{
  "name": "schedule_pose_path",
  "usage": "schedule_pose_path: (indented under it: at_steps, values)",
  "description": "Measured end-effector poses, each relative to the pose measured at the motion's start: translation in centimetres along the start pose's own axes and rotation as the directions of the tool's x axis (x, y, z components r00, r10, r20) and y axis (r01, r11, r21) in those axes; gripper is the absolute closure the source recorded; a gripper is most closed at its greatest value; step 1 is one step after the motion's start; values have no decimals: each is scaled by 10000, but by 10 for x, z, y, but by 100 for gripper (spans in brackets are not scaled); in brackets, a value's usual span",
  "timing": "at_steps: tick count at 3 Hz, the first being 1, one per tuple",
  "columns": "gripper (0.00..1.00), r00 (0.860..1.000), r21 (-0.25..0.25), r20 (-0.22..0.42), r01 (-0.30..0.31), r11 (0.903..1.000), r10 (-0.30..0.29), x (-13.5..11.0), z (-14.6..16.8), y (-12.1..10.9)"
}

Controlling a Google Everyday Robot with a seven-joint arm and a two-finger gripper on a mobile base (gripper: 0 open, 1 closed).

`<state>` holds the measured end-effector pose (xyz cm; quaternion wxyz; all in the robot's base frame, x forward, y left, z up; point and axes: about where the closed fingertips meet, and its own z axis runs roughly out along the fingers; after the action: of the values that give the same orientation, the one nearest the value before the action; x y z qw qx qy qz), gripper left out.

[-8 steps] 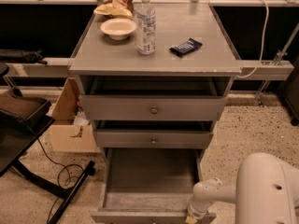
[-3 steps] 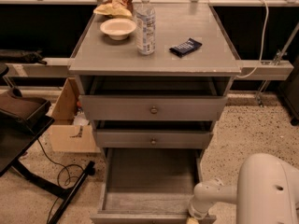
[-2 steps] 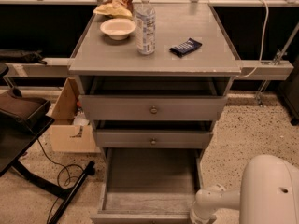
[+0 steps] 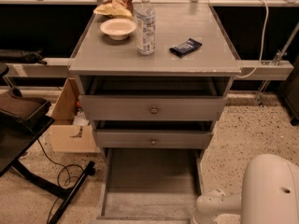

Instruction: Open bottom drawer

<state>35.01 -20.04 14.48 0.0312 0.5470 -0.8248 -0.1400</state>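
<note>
A grey three-drawer cabinet seen from above. The bottom drawer [image 4: 150, 185] is pulled out towards the near edge, showing its plain grey inside; its front is cut off below. Above it, the middle drawer [image 4: 187, 139] and top drawer [image 4: 117, 108] sit slightly ajar, each with a round knob. My end effector [image 4: 202, 217] is at the drawer's near right corner, mostly out of frame; I cannot tell its opening. On the worktop [image 4: 117, 55] stand a bowl [image 4: 117, 28], a water bottle [image 4: 145, 24] and a dark packet [image 4: 185, 46].
</note>
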Motion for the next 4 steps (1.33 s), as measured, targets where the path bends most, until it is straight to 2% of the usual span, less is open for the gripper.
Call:
schedule_pose_path:
  at_steps: [2, 3, 4]
  values:
    - [89, 10000, 0, -1, 1, 10000, -1, -3, -6, -3]
    - [76, 10000, 0, -1, 1, 10000, -1, -3, -6, -3]
    - [52, 9999, 66, 49, 131, 9999, -132, -4, -12, -2]
